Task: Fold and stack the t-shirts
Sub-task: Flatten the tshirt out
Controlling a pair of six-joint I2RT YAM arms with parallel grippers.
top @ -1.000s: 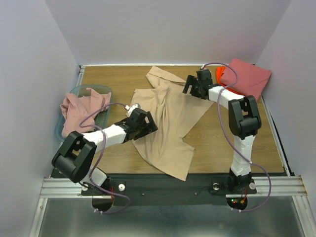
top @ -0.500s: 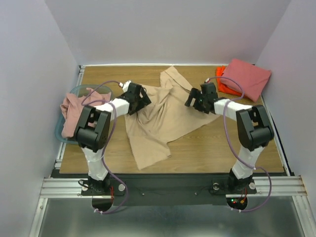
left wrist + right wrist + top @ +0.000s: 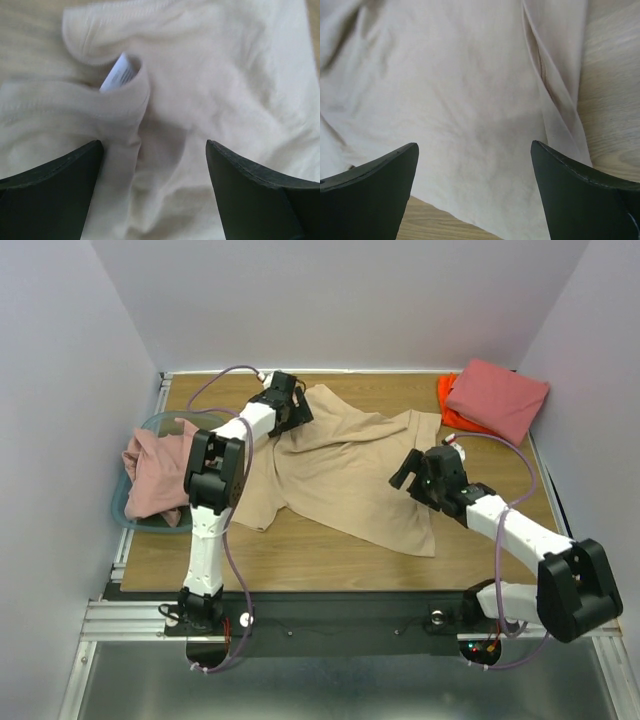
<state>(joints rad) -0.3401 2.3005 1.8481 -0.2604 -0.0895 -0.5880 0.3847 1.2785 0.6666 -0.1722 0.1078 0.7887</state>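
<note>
The tan t-shirt [image 3: 345,465] lies spread and rumpled across the middle of the table. My left gripper [image 3: 296,412] is open over its far left corner; the left wrist view shows the collar with a white label [image 3: 118,76] between wide jaws. My right gripper [image 3: 412,471] is open over the shirt's right side; the right wrist view shows flat tan cloth [image 3: 450,100] and a folded edge. The dusty pink t-shirt [image 3: 155,465] lies in the bin. The salmon-red t-shirt [image 3: 498,398] lies folded on the bright orange t-shirt [image 3: 450,410] at the far right.
A translucent teal bin [image 3: 130,515] stands at the left edge of the wooden table [image 3: 330,565]. Grey walls close in the back and sides. A metal rail runs along the near edge.
The left gripper has swung to the far left corner of the shirt, and the right gripper has drawn back toward the near right. The tan shirt has been pulled out wider and flatter.
</note>
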